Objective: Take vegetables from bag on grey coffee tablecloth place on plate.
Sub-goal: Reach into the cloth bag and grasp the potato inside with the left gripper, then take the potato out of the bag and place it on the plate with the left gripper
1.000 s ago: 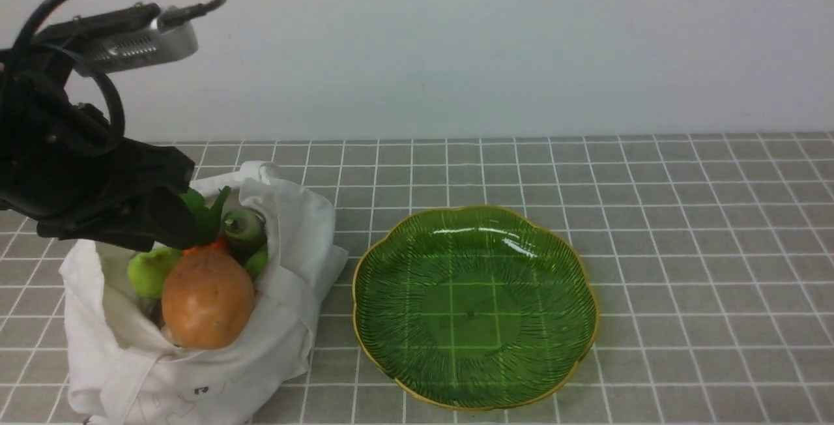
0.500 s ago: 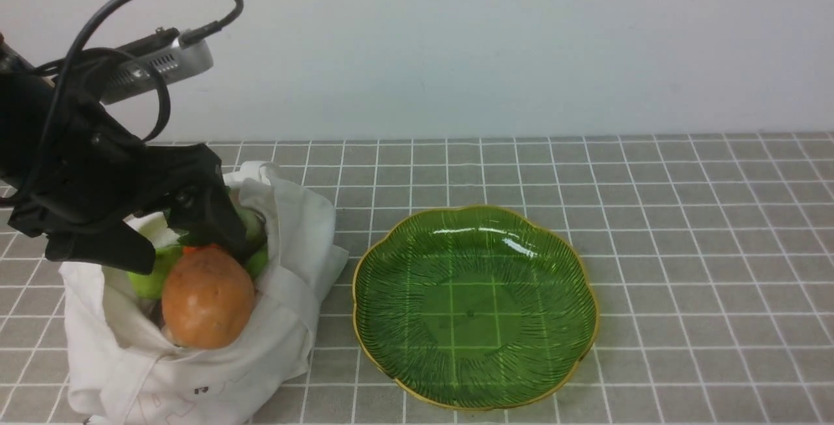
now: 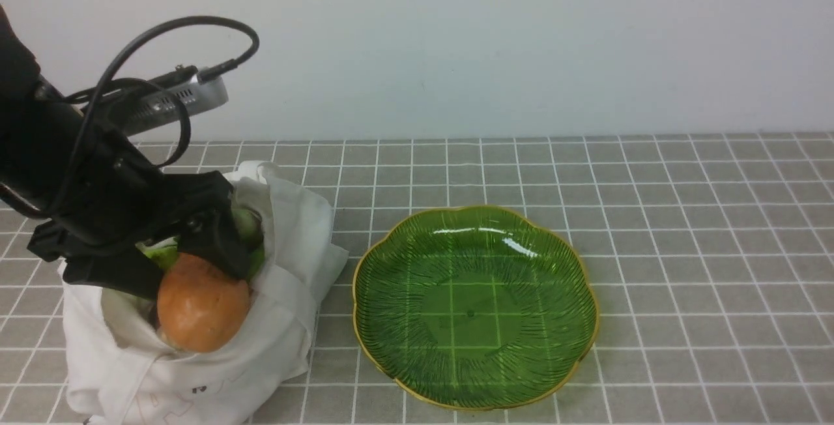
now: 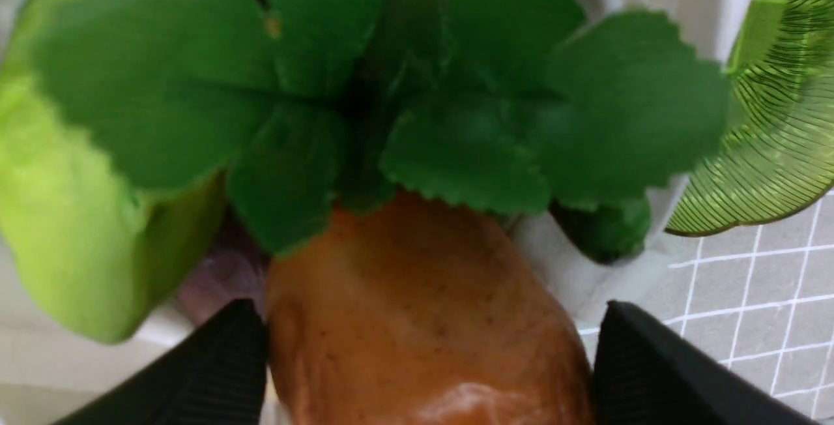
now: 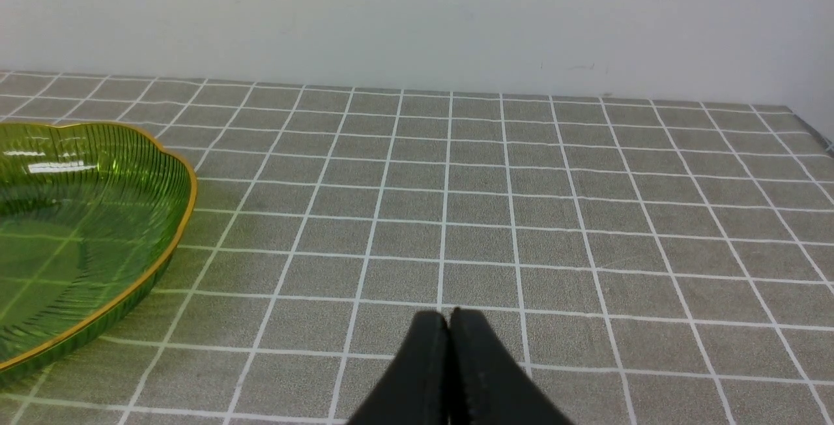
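The white bag (image 3: pixel 273 321) stands at the left on the grey tablecloth (image 3: pixel 651 216). The brown-orange potato (image 3: pixel 202 311) sits on top in its mouth. My left gripper (image 3: pixel 195 278) is open, with one finger on each side of the potato (image 4: pixel 423 327), close against it. Behind it lie the carrot's green leaves (image 4: pixel 456 118), a light green piece (image 4: pixel 65 229) and a dark green piece (image 4: pixel 609 233). The green plate (image 3: pixel 355 281) lies right of the bag with nothing on it. My right gripper (image 5: pixel 449 314) is shut and empty over bare cloth, out of the front view.
A pale wall runs along the back of the table. The plate's gold rim (image 5: pixel 182 216) lies apart from my right gripper, with bare cloth between them. The left wrist camera and its cable (image 3: pixel 176 96) stand above the bag.
My left arm has come down and forward over the bag, so its fingers now straddle the potato. The potato has shifted slightly. The carrot leaves are now hidden in the front view.
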